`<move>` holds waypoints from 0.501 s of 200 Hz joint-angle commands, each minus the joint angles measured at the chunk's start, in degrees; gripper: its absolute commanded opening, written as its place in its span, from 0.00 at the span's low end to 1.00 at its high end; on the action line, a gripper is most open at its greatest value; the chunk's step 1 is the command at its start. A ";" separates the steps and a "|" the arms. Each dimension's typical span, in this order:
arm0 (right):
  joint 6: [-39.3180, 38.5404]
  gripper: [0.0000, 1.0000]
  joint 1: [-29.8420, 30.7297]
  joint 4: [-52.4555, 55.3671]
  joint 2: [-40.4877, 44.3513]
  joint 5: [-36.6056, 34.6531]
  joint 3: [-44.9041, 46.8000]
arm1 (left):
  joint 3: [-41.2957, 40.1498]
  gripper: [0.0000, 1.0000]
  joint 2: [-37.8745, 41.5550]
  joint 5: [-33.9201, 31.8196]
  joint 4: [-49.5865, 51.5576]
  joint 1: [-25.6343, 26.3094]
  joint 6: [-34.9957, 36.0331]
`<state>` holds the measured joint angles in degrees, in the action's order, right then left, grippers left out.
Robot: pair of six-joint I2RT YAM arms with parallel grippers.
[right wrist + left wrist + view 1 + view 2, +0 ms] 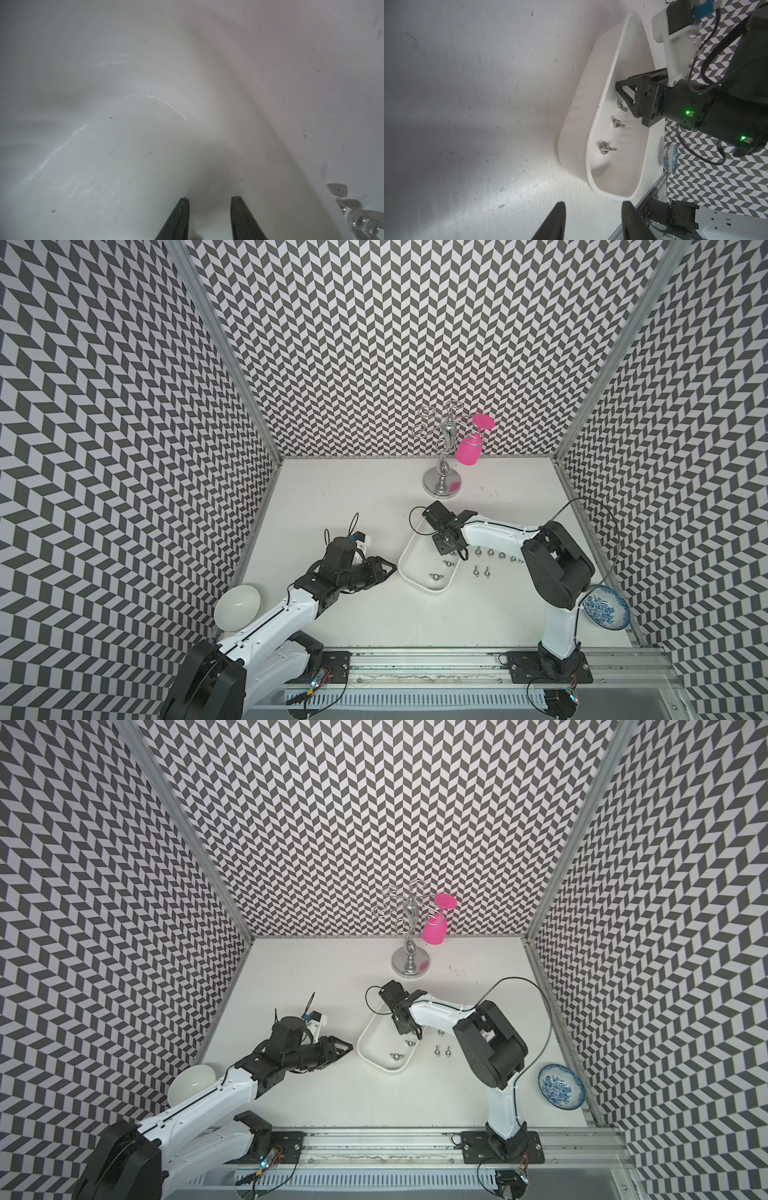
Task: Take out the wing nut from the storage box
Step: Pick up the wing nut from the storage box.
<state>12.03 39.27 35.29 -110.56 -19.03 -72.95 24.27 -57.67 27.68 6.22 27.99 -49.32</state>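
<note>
The box (417, 572) lies mid-desk with three wing nuts (606, 148) left in it. More nuts (490, 552) lie out on the desk (353, 626) beside it, so the job looks part done. My right jaws stand partly apart, low in the box, just by one nut, gripping nothing I can see. My left jaws, apart and empty, hover beside the box.

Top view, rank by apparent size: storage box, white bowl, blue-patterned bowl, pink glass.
1. storage box, largest even though partly covered.
2. white bowl and blue-patterned bowl: look about alike, no ranking between them.
3. pink glass, smallest; it hangs farthest back, so distance shrinks it.
</note>
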 commanded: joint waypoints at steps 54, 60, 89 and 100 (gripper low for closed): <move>0.63 0.38 -0.90 2.72 0.51 7.76 -1.09 | 1.21 0.48 0.65 0.00 -0.80 -0.02 1.28; 0.74 0.37 -0.94 2.75 0.50 7.71 -0.97 | 1.22 0.48 0.70 0.00 -0.75 -0.02 1.37; 1.41 0.36 -0.92 5.16 -0.86 7.09 -2.78 | 1.52 0.48 0.19 0.33 -0.75 0.01 1.82; 1.46 0.33 -0.95 5.90 -1.30 7.55 -3.82 | 1.65 0.48 0.05 0.44 -0.69 -0.01 1.91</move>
<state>12.34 38.44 39.09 -110.43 -11.97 -74.04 24.27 -57.65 27.70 6.09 27.99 -48.77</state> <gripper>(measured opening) 0.354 0.478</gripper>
